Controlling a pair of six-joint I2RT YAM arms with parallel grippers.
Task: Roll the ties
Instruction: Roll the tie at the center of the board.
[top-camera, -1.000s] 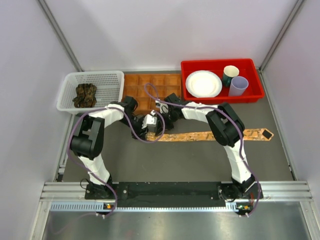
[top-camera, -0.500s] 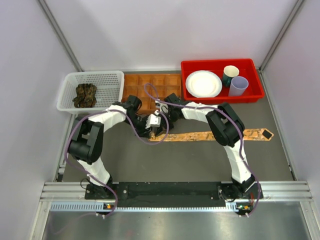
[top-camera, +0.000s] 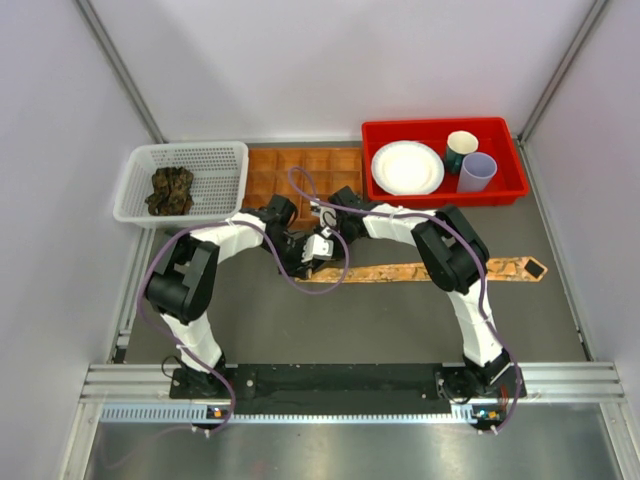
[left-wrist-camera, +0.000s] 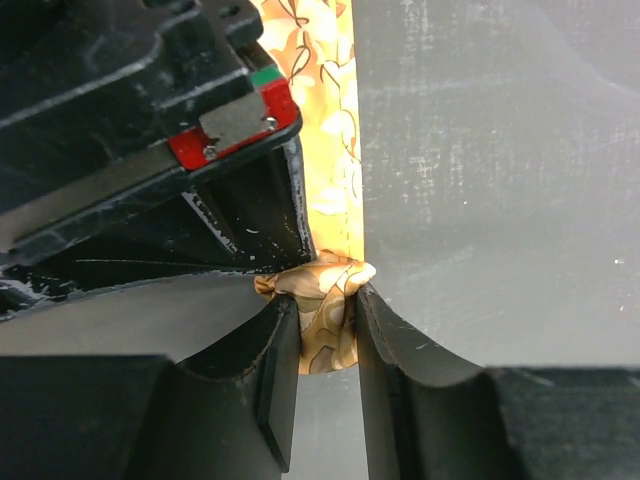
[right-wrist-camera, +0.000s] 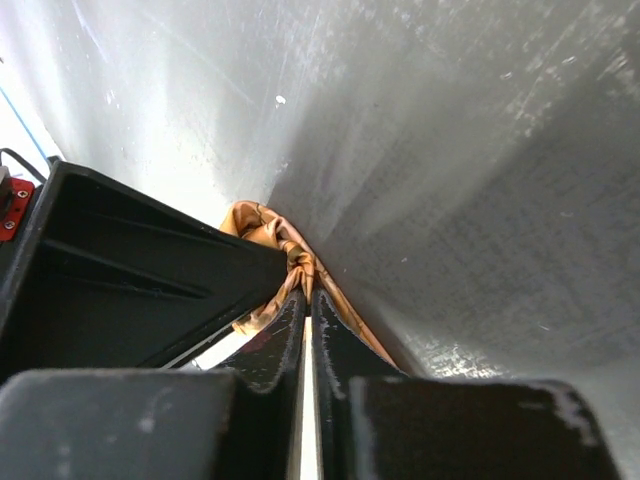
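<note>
**Table and its load**

Dark grey table (top-camera: 380, 320), matte and scuffed, with pale walls on three sides.

Back edge, left to right:
- white mesh basket (top-camera: 135, 185) at the left rear corner
- flat brown compartment tray (top-camera: 310, 160) just beside it, mid-rear
- red bin (top-camera: 515, 175) at the right rear, touching the tray's right end or nearly so

Mid-table: tan-orange tie (top-camera: 400, 271) lies flat in a long strip running left to right. Its wide pointed end is toward the right edge, well apart from the bin. Its left end is bunched up off the surface.

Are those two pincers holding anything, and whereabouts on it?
Yes: the left pincer and the right pincer both pinch the orange tie at its bunched narrow end.
</note>
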